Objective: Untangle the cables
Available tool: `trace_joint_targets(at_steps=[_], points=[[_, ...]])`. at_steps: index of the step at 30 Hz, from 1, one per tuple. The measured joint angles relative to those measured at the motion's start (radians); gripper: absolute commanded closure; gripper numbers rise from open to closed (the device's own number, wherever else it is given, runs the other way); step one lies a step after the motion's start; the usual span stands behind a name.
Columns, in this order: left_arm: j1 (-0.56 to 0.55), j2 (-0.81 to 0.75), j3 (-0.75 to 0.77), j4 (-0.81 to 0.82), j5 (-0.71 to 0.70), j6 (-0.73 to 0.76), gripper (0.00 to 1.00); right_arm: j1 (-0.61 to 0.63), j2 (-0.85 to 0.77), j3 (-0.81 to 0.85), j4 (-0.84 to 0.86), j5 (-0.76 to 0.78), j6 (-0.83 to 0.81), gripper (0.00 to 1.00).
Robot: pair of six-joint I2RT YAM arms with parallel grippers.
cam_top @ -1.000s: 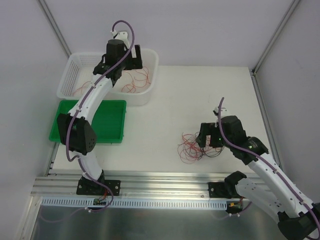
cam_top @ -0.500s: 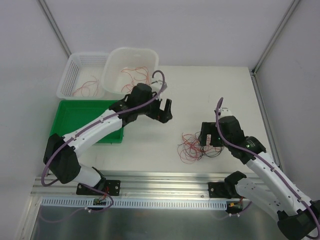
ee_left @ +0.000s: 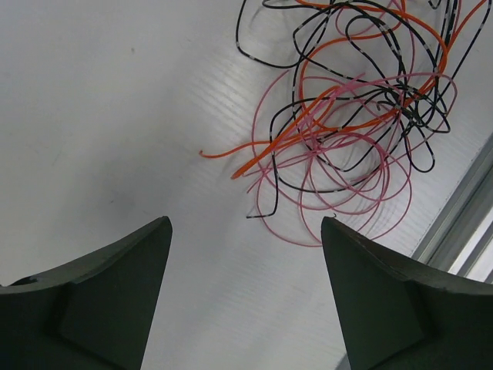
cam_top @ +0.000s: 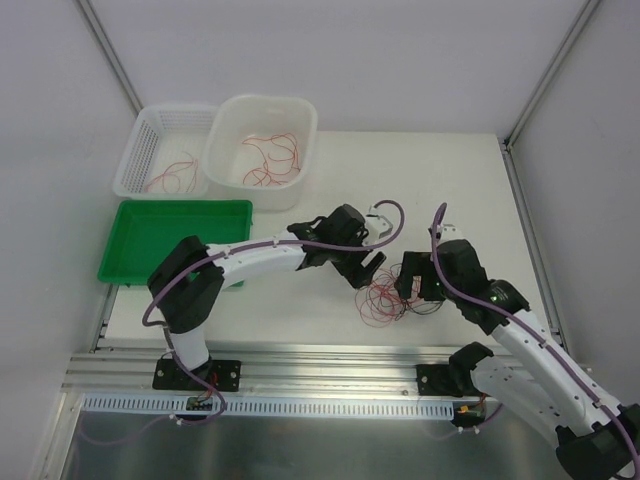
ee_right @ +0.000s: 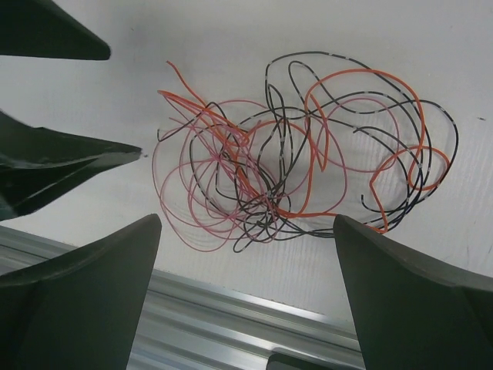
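Cables heaped on white surface

Thin red, orange and black strands lie tangled near the metal front rail, pale walls around. Left end effector and right end effector flank them, both spread.

Table with cables, tray, basket, tub
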Motion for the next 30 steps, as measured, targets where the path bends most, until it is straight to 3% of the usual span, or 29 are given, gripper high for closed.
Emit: trace_joint_targets(at_steps=[6, 10, 11, 13, 14, 22, 25, 26, 28, 29, 30], points=[[-0.024, 0.131, 0.107, 0.018, 0.007, 0.047, 0.31, 0.000, -0.029, -0.002, -0.001, -0.003, 0.014, 0.00], [-0.024, 0.179, 0.150, 0.040, 0.007, 0.042, 0.46, 0.000, -0.027, -0.018, 0.006, -0.008, 0.021, 0.00], [-0.024, 0.186, 0.152, 0.045, 0.006, 0.040, 0.64, 0.000, -0.022, -0.024, 0.007, -0.010, 0.023, 0.00], [-0.024, 0.190, 0.151, 0.046, 0.004, 0.037, 0.83, 0.000, -0.002, -0.039, 0.020, -0.015, 0.027, 0.01], [-0.024, 0.190, 0.148, 0.049, 0.001, 0.035, 0.99, 0.000, 0.011, -0.050, 0.034, -0.018, 0.031, 0.01], [-0.024, 0.167, 0.041, 0.083, -0.032, -0.005, 1.00, 0.000, 0.160, -0.137, 0.163, -0.044, 0.061, 0.10], [-0.024, 0.127, -0.013, 0.083, -0.070, -0.031, 1.00, 0.000, 0.220, -0.150, 0.212, -0.044, 0.068, 0.28], [-0.024, 0.110, -0.028, 0.081, -0.084, -0.039, 1.00, 0.000, 0.238, -0.150, 0.225, -0.043, 0.068, 0.42], [-0.023, 0.074, -0.053, 0.084, -0.110, -0.060, 1.00, 0.000, 0.260, -0.150, 0.245, -0.039, 0.069, 0.57], [-0.019, 0.047, -0.073, 0.088, -0.133, -0.077, 1.00, 0.000, 0.266, -0.150, 0.250, -0.031, 0.069, 0.72], [-0.013, 0.026, -0.087, 0.090, -0.145, -0.090, 1.00, 0.000, 0.266, -0.150, 0.253, -0.021, 0.063, 0.79]])
